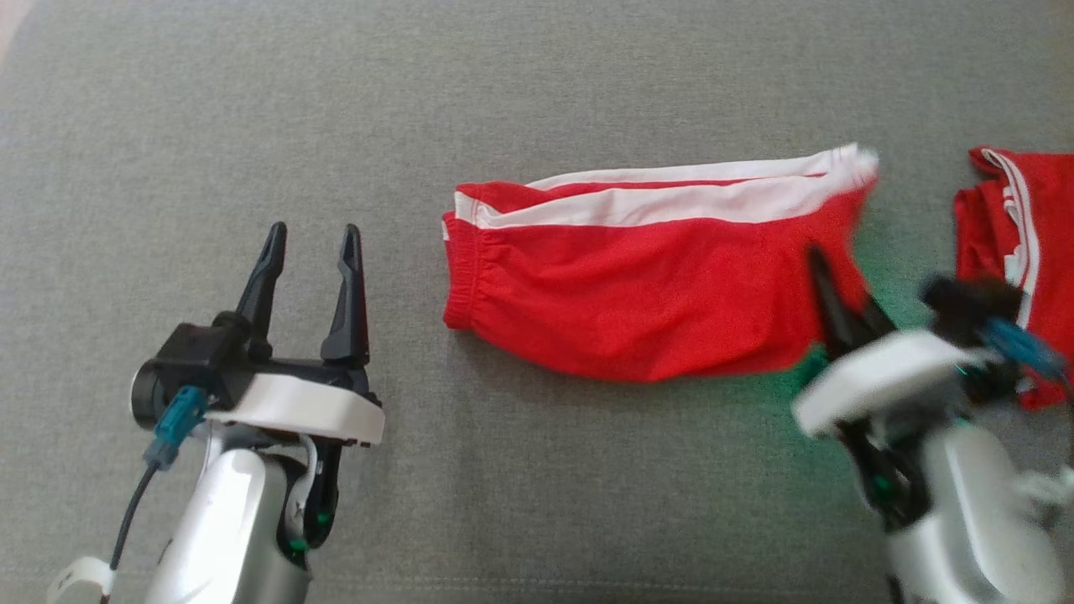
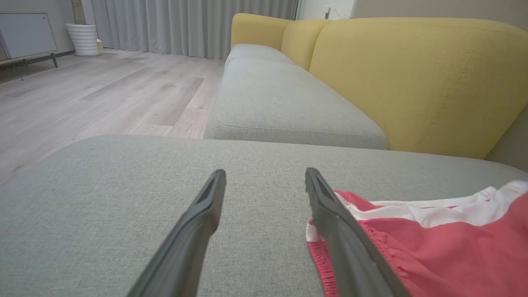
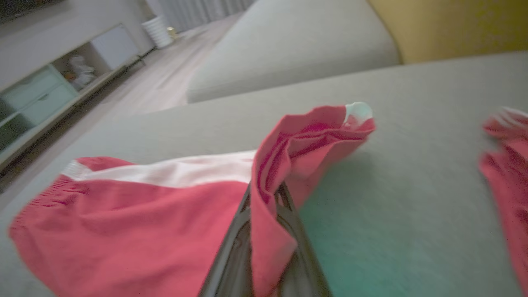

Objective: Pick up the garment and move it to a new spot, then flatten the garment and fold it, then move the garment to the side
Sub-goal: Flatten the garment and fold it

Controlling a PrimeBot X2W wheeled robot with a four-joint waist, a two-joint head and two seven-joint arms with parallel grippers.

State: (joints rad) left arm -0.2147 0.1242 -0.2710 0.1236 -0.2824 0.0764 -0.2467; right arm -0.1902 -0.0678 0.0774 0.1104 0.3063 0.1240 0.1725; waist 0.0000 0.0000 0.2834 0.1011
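Right gripper [image 3: 266, 198] is clamped tight on the leg-hem end of the red jersey shorts with white side stripes [image 1: 638, 285]. Its two dark fingers pinch a bunched fold of cloth, and in the right wrist view the hem corner stands up off the surface. Left gripper [image 1: 312, 239] is spread fully wide and holds nothing. It sits just beside the gathered waistband end, and I cannot tell whether its nearer finger touches the cloth.

I judge the shorts to be light, thin and completely limp. From one pinch they will sag and swing, and the layers may slide over each other if I catch only the top one. The knit looks smooth, so a shallow bite could slip out. The elastic waistband is the thickest, firmest part and should give the free gripper its best hold, at a corner and through all layers. With the hem corner held at the other end, I could pull the cloth taut between both arms.

The shorts lie across the middle of the grey woven sofa cushion [image 1: 252, 109], waistband to my left and leg openings to my right. The white stripes run along the far edge. The body is mostly flat, with soft wrinkles near the waistband and a rumpled hem. A second red and white garment [image 1: 1019, 243] lies apart at the right edge.
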